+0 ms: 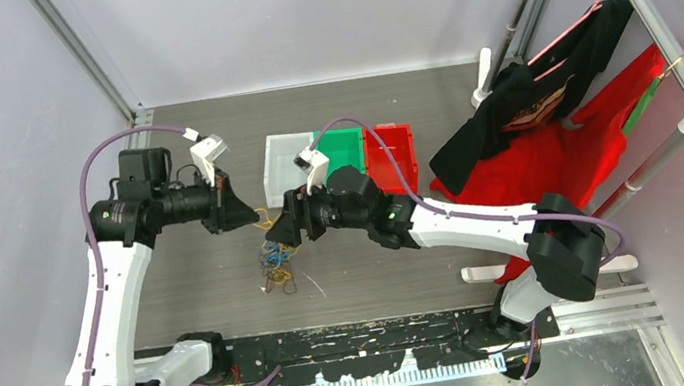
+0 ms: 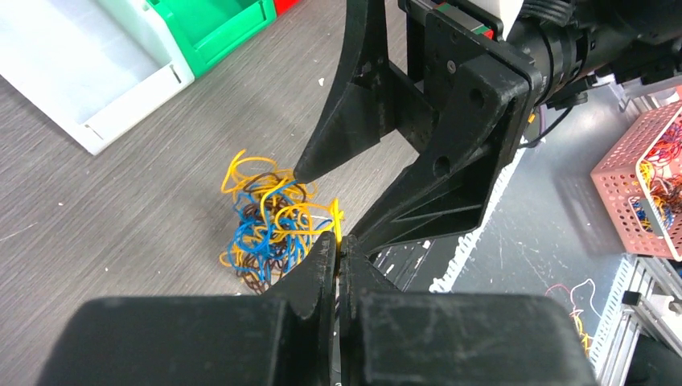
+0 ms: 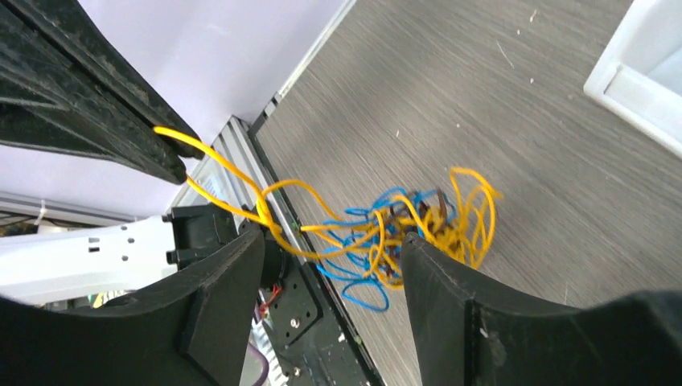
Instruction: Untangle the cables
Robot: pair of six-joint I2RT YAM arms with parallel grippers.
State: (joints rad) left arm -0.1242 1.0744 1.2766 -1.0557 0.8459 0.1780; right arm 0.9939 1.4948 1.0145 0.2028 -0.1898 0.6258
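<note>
Left gripper (image 2: 338,251): fingers pressed together, pinching a single yellow wire (image 3: 225,173) near its end. From the pinch the wire slopes down into the tangle.

Right gripper (image 3: 330,253): fingers spread wide, holding nothing. It faces the left gripper, tips near each other. The yellow wire crosses the gap between its fingers; cannot tell whether it touches either one.

Cables (image 2: 269,225): one knotted heap of yellow, blue and dark brown loops. It hangs above the grey table (image 2: 121,233), below and between the two grippers.

Behind the heap and apart from it, a row: white bin (image 1: 286,166), green bin (image 1: 344,148), red bin (image 1: 391,154).

Far right: red cloth (image 1: 564,147) and black garment (image 1: 528,106) draped on a rack.
</note>
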